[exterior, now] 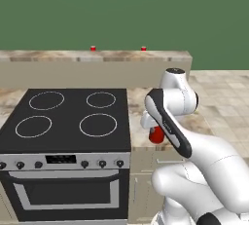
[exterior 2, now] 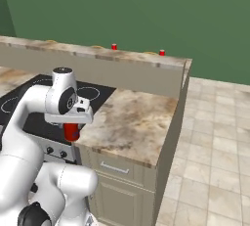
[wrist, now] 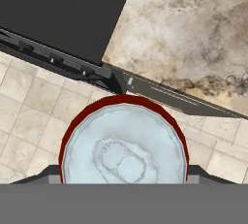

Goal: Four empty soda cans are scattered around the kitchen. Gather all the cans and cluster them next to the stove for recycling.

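My gripper [exterior 2: 71,125] is shut on a red soda can [exterior 2: 71,131], held upright and hanging below the hand. From the left base view, the soda can [exterior: 155,135] is in the air at the counter's front edge, just right of the stove [exterior: 68,117]. The hand view looks straight down on the soda can's silver top [wrist: 123,145], with the stove's front corner [wrist: 63,19] and floor tiles beneath. Two more red soda cans [exterior: 93,48] [exterior: 143,48] stand on the raised back ledge, the same pair as the cans [exterior 2: 114,47] [exterior 2: 161,53] in the right base view.
A tan marbled counter [exterior 2: 136,117] lies right of the black cooktop [exterior 2: 93,93], with a drawer and cabinet door below. A raised ledge [exterior: 97,56] runs behind the stove and counter. Beige tiled floor [exterior 2: 215,161] opens to the right.
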Robot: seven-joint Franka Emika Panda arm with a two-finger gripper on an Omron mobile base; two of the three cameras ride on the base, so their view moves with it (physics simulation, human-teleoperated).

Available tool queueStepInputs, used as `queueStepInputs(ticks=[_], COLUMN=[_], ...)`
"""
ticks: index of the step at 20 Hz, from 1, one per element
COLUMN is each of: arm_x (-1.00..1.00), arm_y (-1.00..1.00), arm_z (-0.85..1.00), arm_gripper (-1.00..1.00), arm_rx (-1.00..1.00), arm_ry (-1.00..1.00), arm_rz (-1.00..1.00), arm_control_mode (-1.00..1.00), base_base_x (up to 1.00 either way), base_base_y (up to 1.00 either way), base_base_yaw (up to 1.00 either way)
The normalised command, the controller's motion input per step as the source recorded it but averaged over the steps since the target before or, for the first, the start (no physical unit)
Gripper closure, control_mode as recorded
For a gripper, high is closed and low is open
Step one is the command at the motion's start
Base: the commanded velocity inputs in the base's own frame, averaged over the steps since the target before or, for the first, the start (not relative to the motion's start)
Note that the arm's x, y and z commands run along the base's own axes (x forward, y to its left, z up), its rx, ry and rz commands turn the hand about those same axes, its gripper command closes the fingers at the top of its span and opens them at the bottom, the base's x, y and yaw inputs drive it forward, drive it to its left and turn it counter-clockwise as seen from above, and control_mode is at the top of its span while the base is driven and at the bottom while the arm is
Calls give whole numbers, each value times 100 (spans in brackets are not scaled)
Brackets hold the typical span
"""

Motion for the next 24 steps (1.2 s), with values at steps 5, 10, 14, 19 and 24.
queueStepInputs(ticks=[5, 10, 14, 19, 24], arm_x=[0, 0, 35, 47, 53], arm_y=[0, 0, 0, 0, 0], arm_z=[0, 0, -4, -7, -9], arm_gripper=[100, 100, 100, 100, 100], arm_rx=[0, 0, -1, -2, -2], arm_ry=[0, 0, 0, 0, 0], arm_rz=[0, 0, -3, -1, 0], arm_control_mode=[100, 100, -100, -100, -100], base_base_x=[0, 9, 0, 0, 0], base_base_y=[0, 0, 0, 0, 0], base_base_yaw=[0, 0, 0, 0, 0])
